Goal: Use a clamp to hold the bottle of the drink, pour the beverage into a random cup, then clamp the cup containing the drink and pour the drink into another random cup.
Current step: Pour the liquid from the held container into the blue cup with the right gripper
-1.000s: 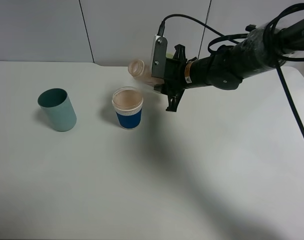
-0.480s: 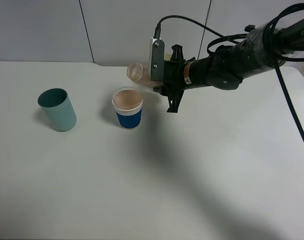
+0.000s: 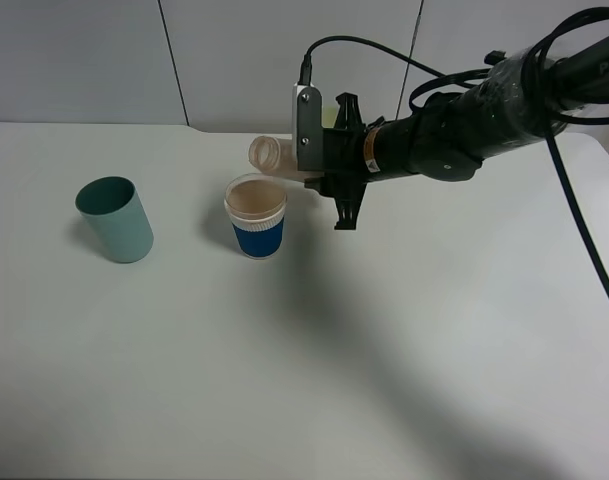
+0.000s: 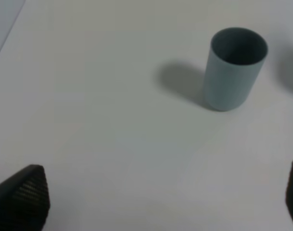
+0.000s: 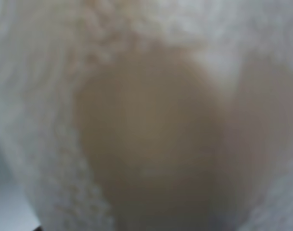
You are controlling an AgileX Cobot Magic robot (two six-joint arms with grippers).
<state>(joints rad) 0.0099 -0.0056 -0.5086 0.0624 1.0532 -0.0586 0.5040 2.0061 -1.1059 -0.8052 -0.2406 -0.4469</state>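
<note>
Table: a plain white tabletop (image 3: 384,350) lay under the clamp and bore both cups.
Right arm: a thick black arm with black cables (image 3: 464,125) reached in level above the table; its far end was cut off by the picture edge.
Clamp: the mostly black flat-jawed right gripper (image 3: 319,160) was closed on the bottle, one pale plate uppermost and the dark jaw below.
Teal cup: a teal plastic cup (image 3: 114,218) stood upright well beyond the clamp's tips, past the banded cup; it was empty as far as the left wrist view showed (image 4: 235,67).
Banded cup: a short white cup with a wide blue band and white rim (image 3: 256,222) stood upright just below and ahead of the clamp's tips.
Bottle: a small translucent plastic bottle with a wide round neck (image 3: 269,153) lay with its long axis near level, mouth pointing straight out from the clamp, away from the arm, just above the banded cup's far rim.
Bottle, hidden: its body and label sat behind the jaw plate; only neck and shoulder showed.
Drink: light tan milky liquid (image 3: 255,200) filled the banded cup near its rim.
Right wrist view: a blurred white surface with a tan patch filled it; nothing sharper could be made out.
Left gripper: its jaws (image 4: 156,202) stood wide apart, holding nothing; only the dark fingertips (image 4: 23,195) showed, cut off at the edges, with the teal cup ahead of them.
</note>
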